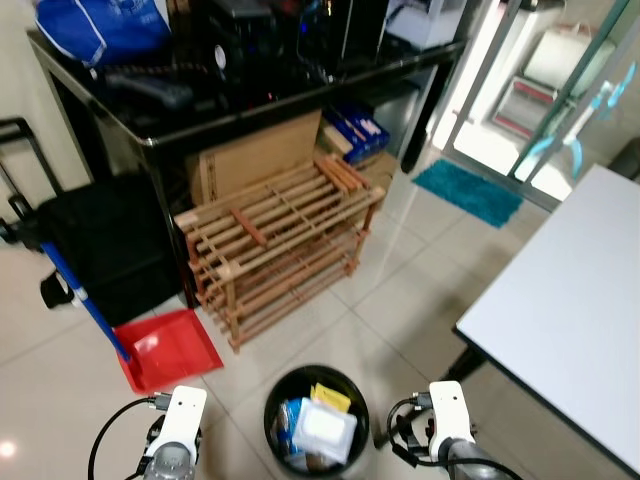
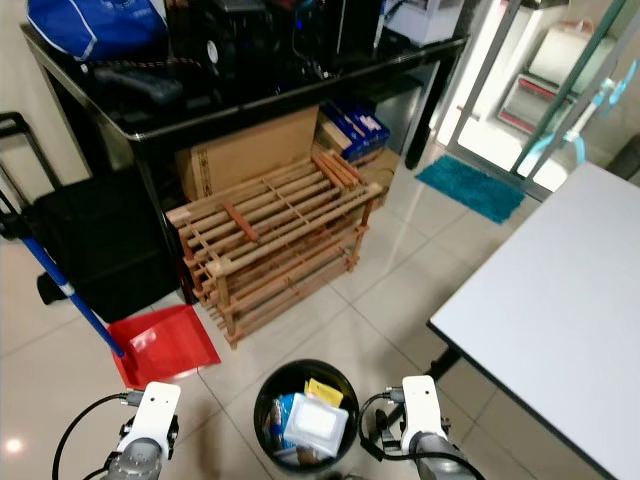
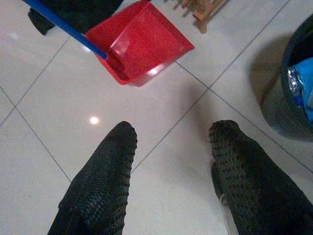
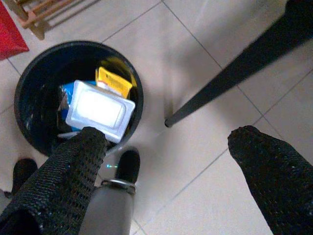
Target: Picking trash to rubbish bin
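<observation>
My left gripper hangs open and empty over bare floor tiles beside a red dustpan. The black rubbish bin between my arms already holds trash. My right gripper is open, empty; nothing seems left.

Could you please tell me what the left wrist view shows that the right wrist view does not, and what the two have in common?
The left wrist view has the red dustpan with its blue handle lying on the floor, seen past the open left pincer. The right wrist view looks down into the bin, at a white packet and a yellow wrapper inside, with a black table leg nearby and the open right pincer. Both share the black bin, the pale tiled floor and a corner of the wooden rack.
</observation>
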